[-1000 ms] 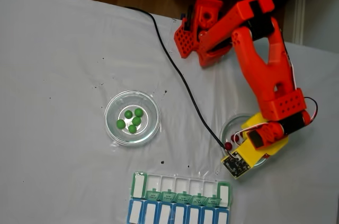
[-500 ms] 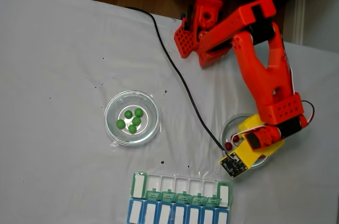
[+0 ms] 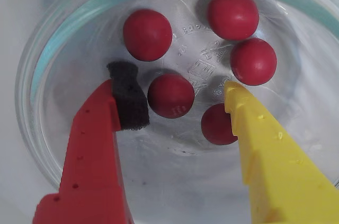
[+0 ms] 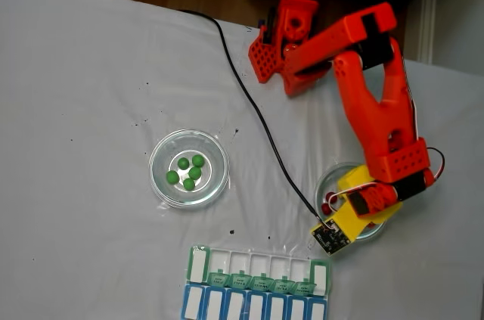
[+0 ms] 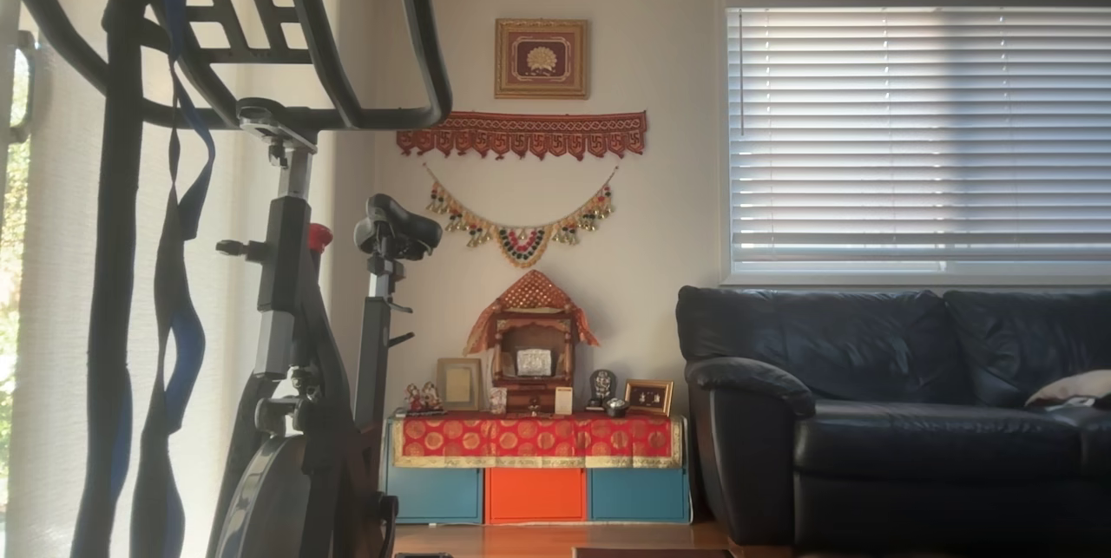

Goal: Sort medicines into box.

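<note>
Several dark red medicines lie in a round glass dish [image 3: 47, 49]. My gripper [image 3: 176, 83] is down inside it and open. Its red finger with a black foam pad [image 3: 127, 97] is left of one red ball [image 3: 170, 95], and the yellow finger [image 3: 249, 123] is right of it, partly covering another ball [image 3: 216, 124]. The fixed view shows the gripper [image 4: 349, 200] over the right dish [image 4: 327, 180], with two red balls [image 4: 325, 207] showing beside it. Several green medicines [image 4: 189, 171] sit in the left dish [image 4: 162, 184]. The box [image 4: 257, 263] lies at the front edge with its green lids open.
A black cable [image 4: 257, 108] runs across the white cloth from the back to the wrist camera board [image 4: 329, 238]. The arm's orange base [image 4: 283, 36] stands at the back. Bare cloth separates the two dishes and the box.
The wrist has shifted slightly left and lower over the right dish. The balls in the left dish and the box have not moved.
</note>
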Robot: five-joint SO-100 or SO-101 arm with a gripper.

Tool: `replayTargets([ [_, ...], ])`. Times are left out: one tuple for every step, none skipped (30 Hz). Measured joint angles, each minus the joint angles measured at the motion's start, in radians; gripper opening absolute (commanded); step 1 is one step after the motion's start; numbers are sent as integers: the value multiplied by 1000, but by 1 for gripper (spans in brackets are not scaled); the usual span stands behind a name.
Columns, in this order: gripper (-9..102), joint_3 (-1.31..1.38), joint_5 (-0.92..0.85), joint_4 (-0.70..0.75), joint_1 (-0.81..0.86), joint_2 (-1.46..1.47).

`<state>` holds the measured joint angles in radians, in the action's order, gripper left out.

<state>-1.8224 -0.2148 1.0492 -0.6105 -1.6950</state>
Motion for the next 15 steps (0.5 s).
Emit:
replayTargets([
  [27, 0, 0, 0, 0, 0],
  [26, 0, 0, 0, 0, 0],
  [26, 0, 0, 0, 0, 0],
  [26, 0, 0, 0, 0, 0],
  [25, 0, 0, -2, 0, 0],
  [25, 0, 0, -2, -2, 2],
  [25, 0, 0, -2, -6, 2],
  [24, 0, 0, -6, -9, 2],
  [24, 0, 0, -8, -14, 2],
  [24, 0, -5, -8, -15, 2],
  [24, 0, -9, -8, -15, 2],
  [24, 0, -12, -8, -15, 2],
  [24, 0, -15, -8, -15, 2],
  [24, 0, -18, -8, -15, 2],
  [23, 0, -21, -8, -15, 2],
])
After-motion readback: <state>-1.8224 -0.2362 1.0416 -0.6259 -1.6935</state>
